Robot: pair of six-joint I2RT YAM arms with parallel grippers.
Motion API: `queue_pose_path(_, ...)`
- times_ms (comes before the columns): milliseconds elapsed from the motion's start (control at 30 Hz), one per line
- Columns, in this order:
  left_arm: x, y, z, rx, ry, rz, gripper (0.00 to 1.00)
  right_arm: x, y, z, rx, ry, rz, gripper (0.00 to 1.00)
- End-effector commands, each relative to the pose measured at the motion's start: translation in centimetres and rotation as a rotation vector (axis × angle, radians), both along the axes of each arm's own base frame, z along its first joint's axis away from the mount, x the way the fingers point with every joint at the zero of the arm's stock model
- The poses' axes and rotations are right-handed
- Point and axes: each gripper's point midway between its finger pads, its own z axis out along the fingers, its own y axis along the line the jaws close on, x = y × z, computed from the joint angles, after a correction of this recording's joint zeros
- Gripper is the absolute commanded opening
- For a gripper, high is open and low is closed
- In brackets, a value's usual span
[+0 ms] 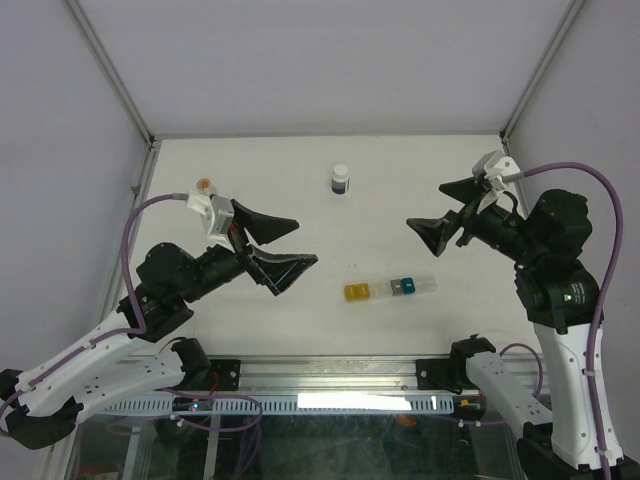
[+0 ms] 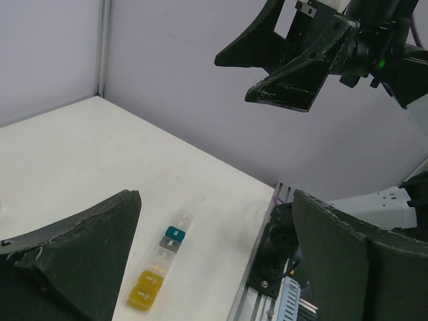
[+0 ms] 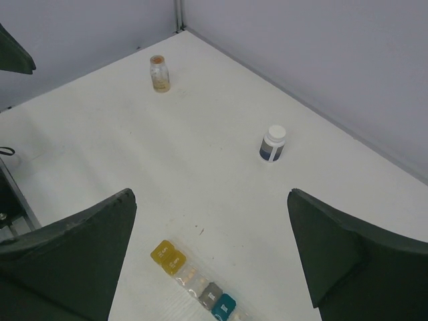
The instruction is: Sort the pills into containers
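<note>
**Both arms raised, jaws spread, nothing held**

The left gripper hangs above the table with its jaws spread wide and nothing between them. The right gripper is likewise spread and holds nothing.

The pill organizer lies flat near the front edge, between the two arms. Its yellow lids sit at the left end and a teal lid further right, with clear cells between; whether any lid is open cannot be told. A white-capped bottle stands upright mid-table, well behind the organizer. A small amber bottle stands upright toward the far left corner. No loose pills can be made out.

This scene fits either a sort still ahead or one finished, so no move is prescribed. For any grasp of a bottle, approach level, centre the jaws on the body below the cap, and close gently; both look light and tippable.
</note>
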Motion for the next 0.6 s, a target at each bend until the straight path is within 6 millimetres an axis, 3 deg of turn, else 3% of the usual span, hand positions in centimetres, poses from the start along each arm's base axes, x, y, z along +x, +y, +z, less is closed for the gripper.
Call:
queue_pose_path(0, -0.9, 0.8, 3.2, -0.039, -0.039, -0.019, 0.99, -0.4, -0.9, 3.7, 0.081, -0.043, -0.086, 0.99)
queue_pose_path(233, -2.2, 1.0, 5.8, -0.067, -0.081, -0.072, 0.99, -0.1, -3.0, 6.7, 0.194, -0.043, -0.256, 0.99)
queue_pose_path(567, -3.0, 1.0, 7.2, -0.076, -0.111, -0.111, 0.99, -0.1, -3.6, 7.5, 0.176, -0.078, -0.279, 0.99)
